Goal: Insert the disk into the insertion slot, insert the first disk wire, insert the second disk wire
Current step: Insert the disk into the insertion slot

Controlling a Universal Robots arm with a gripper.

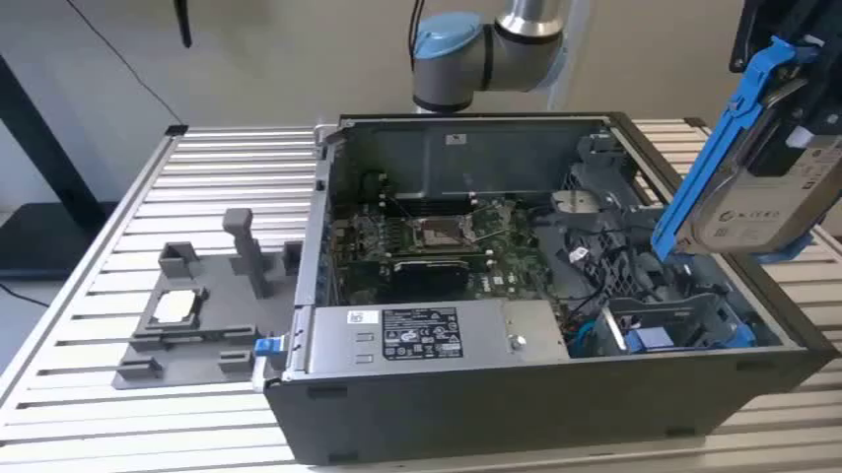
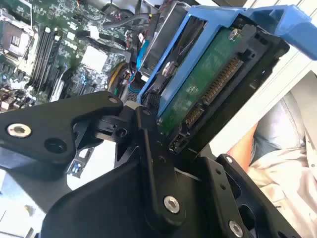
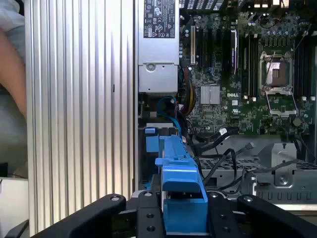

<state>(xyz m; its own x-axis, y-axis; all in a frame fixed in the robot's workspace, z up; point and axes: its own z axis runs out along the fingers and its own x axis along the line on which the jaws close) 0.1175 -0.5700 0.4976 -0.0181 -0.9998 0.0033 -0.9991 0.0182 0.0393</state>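
Disk [image 1: 770, 192], clamped in my hand [image 3: 181, 213], hung upright over the insertion slot [image 1: 684, 307] on the exterior view's right, connector end [image 2: 218, 84] facing my hand, presumably for later cabling.

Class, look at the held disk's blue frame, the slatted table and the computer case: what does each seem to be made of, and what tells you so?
The blue frame of the disk: probably moulded plastic, uniform saturated colour, slight gloss. The table: likely aluminium, pale silvery ribbed slats with a matte sheen. The computer case: seemingly painted sheet metal, dark grey, thin folded edges.
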